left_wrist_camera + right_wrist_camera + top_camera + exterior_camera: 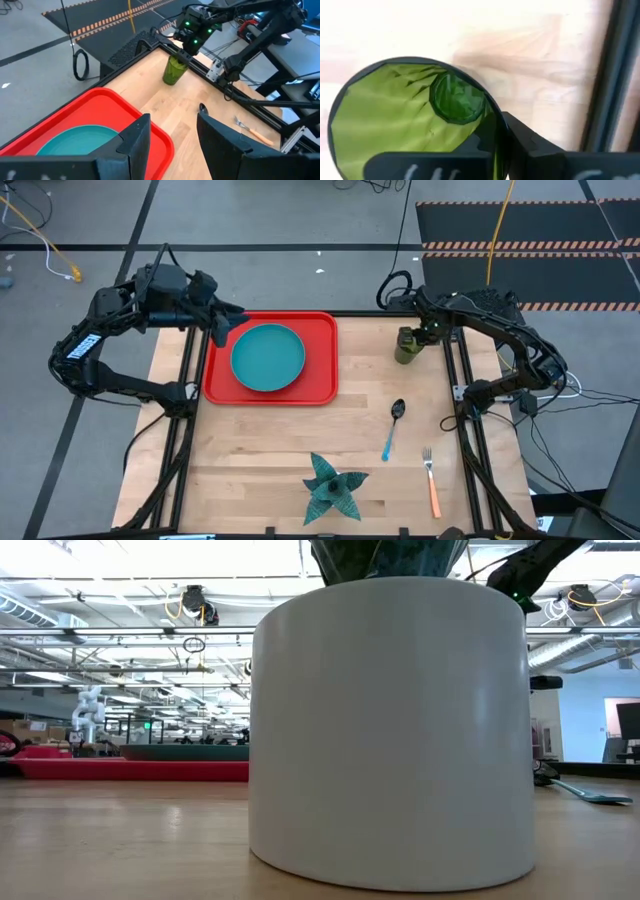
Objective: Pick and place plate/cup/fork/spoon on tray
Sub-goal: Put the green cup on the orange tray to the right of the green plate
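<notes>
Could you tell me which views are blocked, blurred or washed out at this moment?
Low view: a white cylinder close to the lens blocks most of it. Right wrist view: the pale wooden table is bright and soft, the small translucent green cup looming large. High view: even and clear.

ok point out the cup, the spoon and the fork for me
cup (406, 346), high view, on its green side wall below the right gripper
spoon (389, 437), high view, on the light blue handle
fork (433, 492), high view, on the orange handle
</notes>
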Controlling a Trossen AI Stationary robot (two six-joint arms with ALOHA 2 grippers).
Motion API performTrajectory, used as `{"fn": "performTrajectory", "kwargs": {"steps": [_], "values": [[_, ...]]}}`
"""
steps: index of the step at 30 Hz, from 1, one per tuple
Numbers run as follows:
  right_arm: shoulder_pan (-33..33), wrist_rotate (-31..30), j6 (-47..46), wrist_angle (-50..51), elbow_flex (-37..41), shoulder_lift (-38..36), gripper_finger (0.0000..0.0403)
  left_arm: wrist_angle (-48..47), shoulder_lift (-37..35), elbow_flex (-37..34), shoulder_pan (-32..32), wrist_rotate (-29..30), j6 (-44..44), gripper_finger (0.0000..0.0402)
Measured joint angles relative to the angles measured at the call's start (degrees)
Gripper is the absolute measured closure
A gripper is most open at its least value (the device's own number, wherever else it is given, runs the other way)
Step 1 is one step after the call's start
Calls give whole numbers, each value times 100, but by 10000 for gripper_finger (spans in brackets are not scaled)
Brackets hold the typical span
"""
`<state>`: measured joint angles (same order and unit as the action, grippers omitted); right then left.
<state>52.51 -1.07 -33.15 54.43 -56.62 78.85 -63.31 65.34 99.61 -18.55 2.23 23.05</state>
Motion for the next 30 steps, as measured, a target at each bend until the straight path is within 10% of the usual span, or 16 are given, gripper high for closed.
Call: {"fn": "performTrajectory", "kwargs": {"steps": [14, 30], "values": [[-645, 447, -372, -722, -243, -344, 401, 4, 2, -1, 0, -23, 175, 238], [-1864, 839, -305, -1306, -3600, 830, 402, 831, -22, 0, -48, -569, -762, 238]]}}
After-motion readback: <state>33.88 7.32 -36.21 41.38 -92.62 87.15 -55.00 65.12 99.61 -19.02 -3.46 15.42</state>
